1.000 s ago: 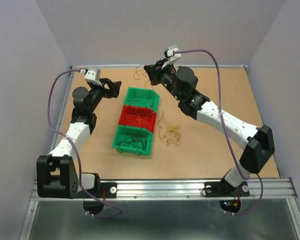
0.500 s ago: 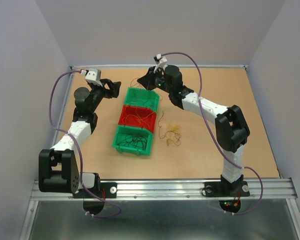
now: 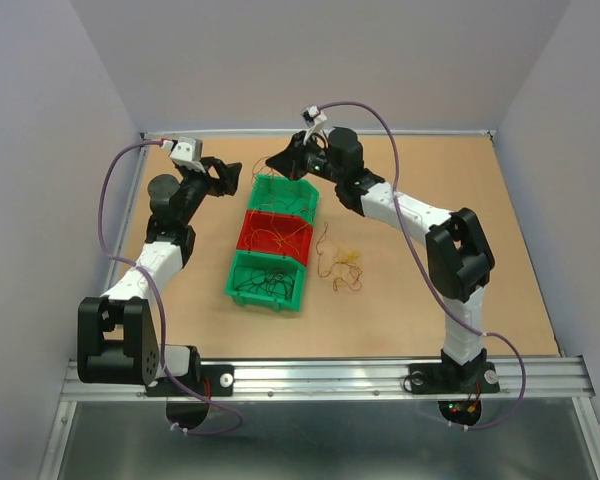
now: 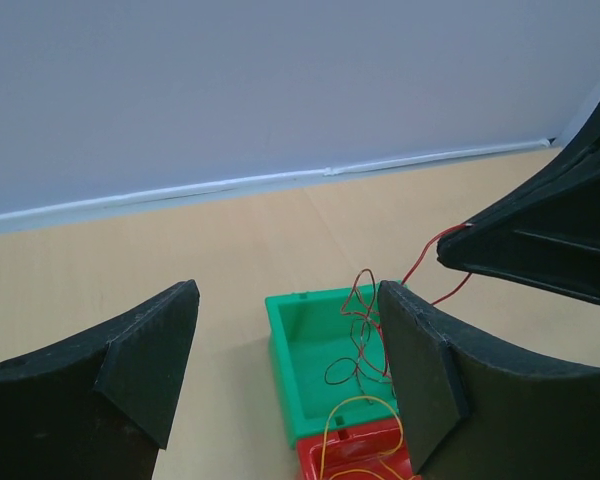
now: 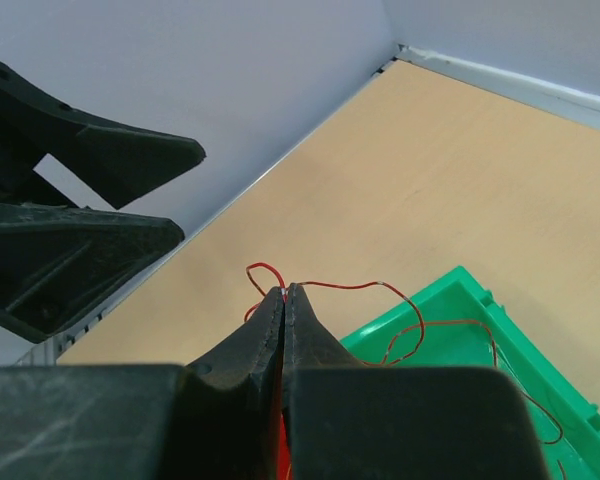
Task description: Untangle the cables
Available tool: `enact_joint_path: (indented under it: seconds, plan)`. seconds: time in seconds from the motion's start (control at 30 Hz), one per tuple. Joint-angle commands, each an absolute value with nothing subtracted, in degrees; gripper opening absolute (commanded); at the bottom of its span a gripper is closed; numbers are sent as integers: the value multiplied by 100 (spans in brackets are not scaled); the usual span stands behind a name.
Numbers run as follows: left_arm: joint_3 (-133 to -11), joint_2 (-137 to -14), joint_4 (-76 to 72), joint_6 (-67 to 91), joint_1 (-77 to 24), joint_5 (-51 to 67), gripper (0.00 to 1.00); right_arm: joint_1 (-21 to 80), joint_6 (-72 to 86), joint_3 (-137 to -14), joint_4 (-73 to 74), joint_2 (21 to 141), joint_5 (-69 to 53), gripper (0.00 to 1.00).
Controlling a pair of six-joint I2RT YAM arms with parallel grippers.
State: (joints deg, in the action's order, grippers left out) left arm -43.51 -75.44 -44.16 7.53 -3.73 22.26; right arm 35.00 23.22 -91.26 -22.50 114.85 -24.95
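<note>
Right gripper point(image 5: 284, 293): clamped on red cable point(image 5: 340, 286) above far green bin point(image 3: 285, 196). Left gripper point(image 4: 285, 345): jaws wide, empty, beside that bin.

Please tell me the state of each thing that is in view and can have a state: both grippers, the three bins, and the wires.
Left gripper: open, holds nothing.
Right gripper: shut on red wire.
Red wire: pinched at one end, the rest hanging into far green bin.
Far green bin: holds wire.
Red bin: holds yellow wires.
Near green bin: holds dark wires.
Tangle: loose on table, untouched.
</note>
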Motion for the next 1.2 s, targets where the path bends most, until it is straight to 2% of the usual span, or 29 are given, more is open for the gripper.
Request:
enact_joint_path:
  seconds: [0.0, 0.27, 0.53, 0.7, 0.87, 1.03, 1.17]
  plan:
    - [-4263, -7444, -4843, 659, -369, 2276, 83, 3533, 2399, -9781, -2514, 11276, -2909, 1]
    - [-4245, -7418, -4860, 633, -369, 2250, 83, 3533, 2382, -10520, -2048, 11619, -3129, 0]
    - [-4228, -7418, -4887, 615, -369, 2276, 83, 3437, 2443, -9634, -2399, 11496, -2970, 1]
    - [-4228, -7418, -4896, 589, -369, 2320, 82, 3200, 2646, -9430, -2488, 11671, -3742, 1]
    - [-4210, -7409, -4896, 571, -369, 2469, 82, 2884, 2531, -9712, -1846, 12216, -4570, 1]
    - [-4219, -7470, -4931, 563, -369, 2584, 82, 2716, 2172, -9615, -1636, 12646, -4334, 1]
    - [-4228, -7523, -4931, 563, -369, 2645, 82, 2716, 1600, -10370, -520, 13235, -3789, 1]
